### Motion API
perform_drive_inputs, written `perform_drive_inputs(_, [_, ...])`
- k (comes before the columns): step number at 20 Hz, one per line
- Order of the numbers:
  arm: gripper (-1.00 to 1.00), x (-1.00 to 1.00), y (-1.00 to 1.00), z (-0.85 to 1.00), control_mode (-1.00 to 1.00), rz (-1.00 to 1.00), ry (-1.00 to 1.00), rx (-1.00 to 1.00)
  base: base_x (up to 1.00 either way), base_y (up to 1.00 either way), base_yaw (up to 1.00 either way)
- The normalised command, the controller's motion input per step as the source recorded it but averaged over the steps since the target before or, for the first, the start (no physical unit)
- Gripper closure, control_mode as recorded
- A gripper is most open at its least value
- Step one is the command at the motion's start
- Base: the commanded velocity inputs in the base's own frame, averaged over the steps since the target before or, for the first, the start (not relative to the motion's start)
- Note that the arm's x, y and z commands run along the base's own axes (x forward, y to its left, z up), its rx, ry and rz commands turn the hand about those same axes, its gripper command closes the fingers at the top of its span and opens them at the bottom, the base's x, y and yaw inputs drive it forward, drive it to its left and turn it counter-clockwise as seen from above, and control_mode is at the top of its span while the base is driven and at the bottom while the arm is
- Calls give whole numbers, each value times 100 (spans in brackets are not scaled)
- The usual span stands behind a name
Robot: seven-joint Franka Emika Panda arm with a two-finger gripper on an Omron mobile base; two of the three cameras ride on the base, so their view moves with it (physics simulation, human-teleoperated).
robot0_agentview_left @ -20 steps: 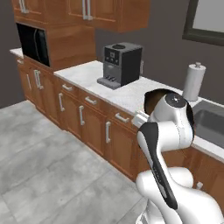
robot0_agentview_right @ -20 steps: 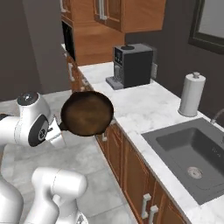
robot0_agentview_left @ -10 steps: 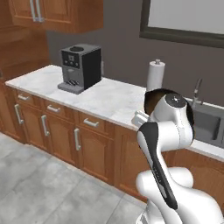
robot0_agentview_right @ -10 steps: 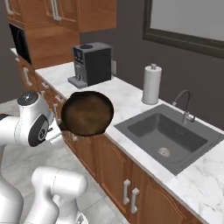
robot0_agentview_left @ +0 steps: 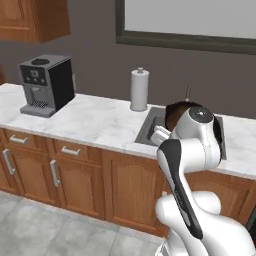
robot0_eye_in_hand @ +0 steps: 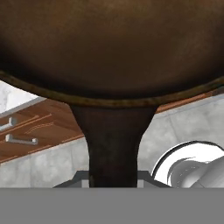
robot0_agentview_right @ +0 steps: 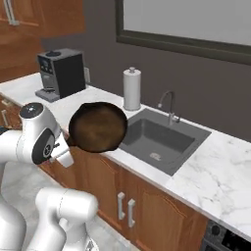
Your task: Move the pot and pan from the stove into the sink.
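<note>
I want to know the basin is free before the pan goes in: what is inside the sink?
The sink shows a bare dark floor with a small round drain; no pot or dish there. The held pan hides the basin's near left corner, so that bit cannot be checked.

Counts around me: one of each, apart from the drawers

I see one pan [robot0_agentview_right: 98,127], one sink [robot0_agentview_right: 161,139] with one faucet [robot0_agentview_right: 168,103], one paper towel roll [robot0_agentview_right: 131,89], one coffee machine [robot0_agentview_right: 62,72], one window [robot0_agentview_right: 188,22], and two drawers [robot0_agentview_left: 47,146] under the counter [robot0_agentview_left: 95,123]
</note>
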Motion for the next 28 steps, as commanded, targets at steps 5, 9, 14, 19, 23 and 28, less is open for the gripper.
perform_drive_inputs(5, [100, 0, 0, 0, 100, 0, 0, 0, -8, -13, -39])
perform_drive_inputs(9, [100, 0, 0, 0, 100, 0, 0, 0, -5, -12, -40])
perform_drive_inputs(14, [100, 0, 0, 0, 100, 0, 0, 0, -4, -10, -40])
perform_drive_inputs(19, [100, 0, 0, 0, 100, 0, 0, 0, -6, -6, -40])
perform_drive_inputs(23, [100, 0, 0, 0, 100, 0, 0, 0, -8, 0, -37])
perform_drive_inputs(28, [100, 0, 0, 0, 100, 0, 0, 0, -6, 0, -10])
